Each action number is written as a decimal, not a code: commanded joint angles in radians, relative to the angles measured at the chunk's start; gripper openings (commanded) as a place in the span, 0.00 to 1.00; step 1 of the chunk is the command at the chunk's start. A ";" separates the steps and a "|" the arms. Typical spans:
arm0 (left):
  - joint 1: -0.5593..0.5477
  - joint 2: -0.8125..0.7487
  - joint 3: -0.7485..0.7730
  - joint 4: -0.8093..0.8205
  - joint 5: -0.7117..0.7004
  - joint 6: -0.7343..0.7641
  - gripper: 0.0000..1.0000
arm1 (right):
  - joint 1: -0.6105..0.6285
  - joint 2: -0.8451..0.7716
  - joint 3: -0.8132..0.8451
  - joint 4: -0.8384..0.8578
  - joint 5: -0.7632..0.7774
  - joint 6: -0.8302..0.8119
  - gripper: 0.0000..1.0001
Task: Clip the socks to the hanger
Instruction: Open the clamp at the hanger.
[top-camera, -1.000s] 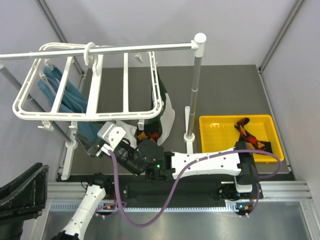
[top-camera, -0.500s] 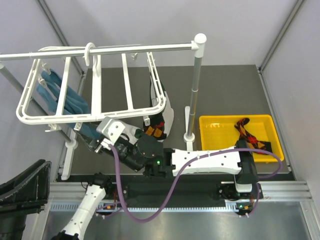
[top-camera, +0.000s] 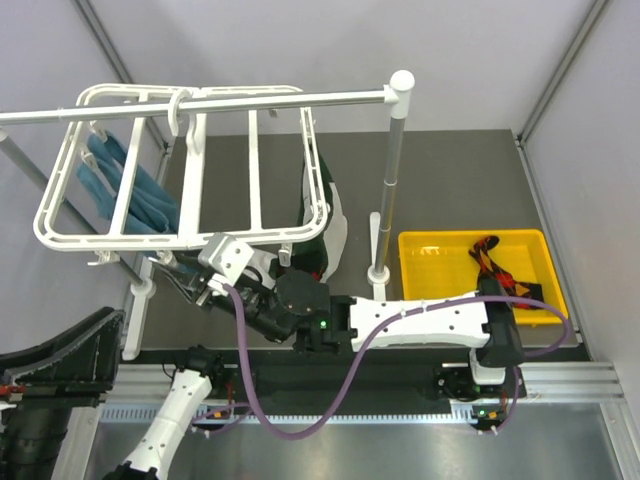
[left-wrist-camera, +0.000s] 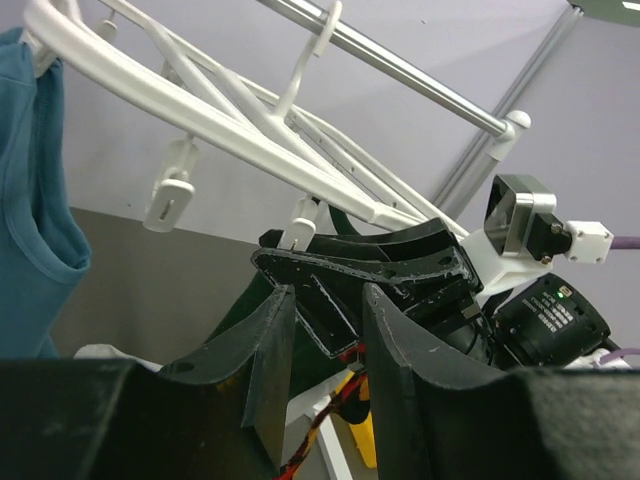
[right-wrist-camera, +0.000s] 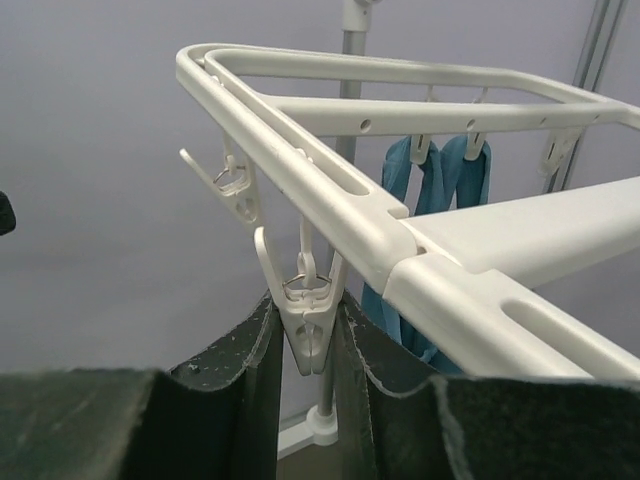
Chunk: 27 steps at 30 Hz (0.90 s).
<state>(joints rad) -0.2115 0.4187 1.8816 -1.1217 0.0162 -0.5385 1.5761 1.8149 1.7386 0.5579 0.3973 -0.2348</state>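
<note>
The hanger (top-camera: 120, 238) hangs from the rail (top-camera: 300, 98). The right tool (right-wrist-camera: 307, 322) pinches a clip (right-wrist-camera: 305, 340) on its near rim. The left tool (left-wrist-camera: 328, 297) stands partly open close by. An argyle sock (left-wrist-camera: 322, 428) shows low in its gap; whether it is gripped cannot be told. Blue socks (top-camera: 152, 205) hang clipped, and spare socks (top-camera: 495, 262) lie in the tray (top-camera: 430, 255).

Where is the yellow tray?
In the top view, the yellow tray sits on the right, beside the rail's upright post, with an argyle sock inside.
</note>
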 joint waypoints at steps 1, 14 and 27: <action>-0.003 0.017 -0.016 0.060 0.065 -0.029 0.39 | -0.010 -0.094 0.007 -0.070 -0.017 0.064 0.05; -0.003 -0.020 -0.263 0.287 0.244 -0.190 0.57 | -0.067 -0.184 0.170 -0.670 -0.312 0.396 0.04; -0.003 -0.024 -0.361 0.439 0.304 -0.310 0.58 | -0.145 -0.206 0.193 -0.753 -0.667 0.598 0.04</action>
<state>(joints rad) -0.2123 0.4068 1.5238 -0.7807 0.2993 -0.8162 1.4391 1.6436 1.9003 -0.1696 -0.1379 0.2985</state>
